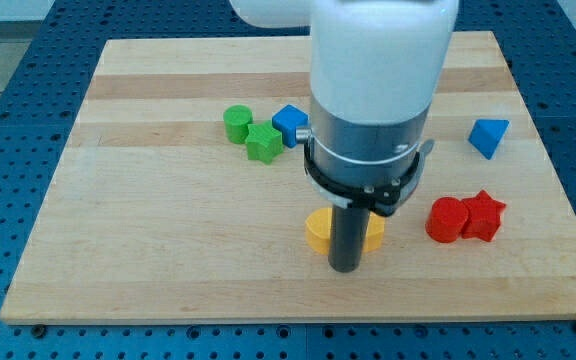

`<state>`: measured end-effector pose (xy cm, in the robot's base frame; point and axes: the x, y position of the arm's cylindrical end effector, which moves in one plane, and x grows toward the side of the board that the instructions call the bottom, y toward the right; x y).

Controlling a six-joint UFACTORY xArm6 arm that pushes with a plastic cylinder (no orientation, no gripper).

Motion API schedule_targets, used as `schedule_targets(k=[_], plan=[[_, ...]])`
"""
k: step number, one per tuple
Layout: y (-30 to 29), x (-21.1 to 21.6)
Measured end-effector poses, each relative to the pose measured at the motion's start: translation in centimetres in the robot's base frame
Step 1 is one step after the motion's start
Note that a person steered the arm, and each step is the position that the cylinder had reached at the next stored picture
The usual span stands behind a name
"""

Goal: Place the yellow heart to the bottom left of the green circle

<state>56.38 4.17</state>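
Note:
The yellow heart [318, 230] lies near the view's bottom middle, partly hidden behind my rod; a second yellow piece [374, 232] shows on the rod's right side, and I cannot tell if it is part of the same block. My tip [344, 268] rests on the board just below the yellow, touching or almost touching it. The green circle [236, 122] sits up and to the left, next to a green star-shaped block [263, 143].
A blue block [290, 123] sits right of the green circle, partly behind the arm. A blue triangle [488, 135] is at the right. A red circle [446, 219] and a red star [483, 215] touch at the lower right. The wooden board [148, 260] ends close below my tip.

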Motion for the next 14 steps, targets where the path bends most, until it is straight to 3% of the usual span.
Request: schedule_targets(k=[2,3,5,6,7,8,9,12,14], plan=[[-4.8,-6.3],[-6.9,-6.6],[-12.2,1.1],[-9.9,4.1],[-10.0,5.5],[-14.2,5.4],[-17.5,4.3],[-18.3,-1.4],[-18.4,-9.9]])
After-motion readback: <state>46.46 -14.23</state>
